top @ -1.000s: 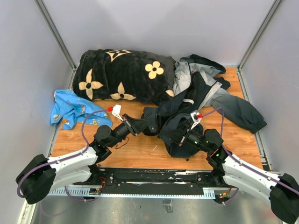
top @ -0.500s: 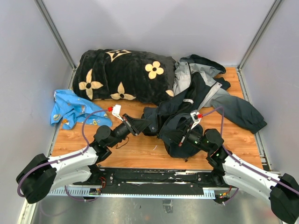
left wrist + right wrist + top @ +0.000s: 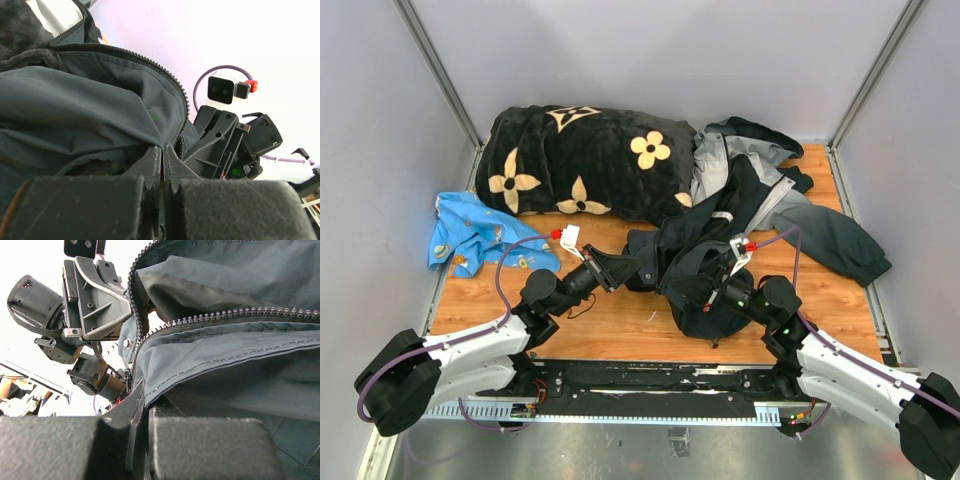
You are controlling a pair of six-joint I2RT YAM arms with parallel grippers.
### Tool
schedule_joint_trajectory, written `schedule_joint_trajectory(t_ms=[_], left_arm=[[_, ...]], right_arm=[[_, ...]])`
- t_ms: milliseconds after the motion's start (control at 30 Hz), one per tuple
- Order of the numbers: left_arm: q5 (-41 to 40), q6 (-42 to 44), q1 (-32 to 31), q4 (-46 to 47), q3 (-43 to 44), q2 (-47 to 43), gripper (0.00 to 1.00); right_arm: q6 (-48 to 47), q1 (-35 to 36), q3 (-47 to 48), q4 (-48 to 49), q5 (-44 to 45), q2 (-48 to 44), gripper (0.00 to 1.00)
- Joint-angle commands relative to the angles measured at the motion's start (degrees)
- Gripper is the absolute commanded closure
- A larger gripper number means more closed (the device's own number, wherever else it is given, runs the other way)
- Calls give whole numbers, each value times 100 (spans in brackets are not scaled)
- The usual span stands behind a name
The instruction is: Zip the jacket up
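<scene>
Shows a wooden table (image 3: 620, 322) bearing a flowered black plush blanket (image 3: 590, 160) at back left, with the jacket (image 3: 750, 195) heaped at centre-right, touching it. Finds a blue patterned cloth (image 3: 475, 232) far left. Has left gripper (image 3: 625, 268) and right gripper (image 3: 692, 288) each pinched onto jacket fabric beside the open zipper (image 3: 225, 316).

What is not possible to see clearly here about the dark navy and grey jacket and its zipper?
- Zipper slider: top view, too small, lost between left gripper and right gripper.
- Pinched edge of the dark navy and grey jacket: both wrist views, covered by the black finger pads.
- Zipper's upper end: top view, buried in folds; wrist views, cut off by the frame edge.
</scene>
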Motion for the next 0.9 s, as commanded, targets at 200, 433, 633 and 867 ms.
schedule_joint_trajectory(t_ms=[200, 433, 633, 867], left_arm=[[122, 116, -59, 426, -42, -4, 100], [163, 118, -60, 471, -51, -14, 100], [201, 96, -76, 476, -59, 13, 100], [227, 107, -104, 471, -60, 0, 100]], right_arm=[[67, -57, 213, 353, -13, -59, 99], [83, -53, 178, 363, 62, -58, 99], [97, -56, 178, 418, 54, -57, 99], [117, -53, 161, 389, 105, -94, 99]])
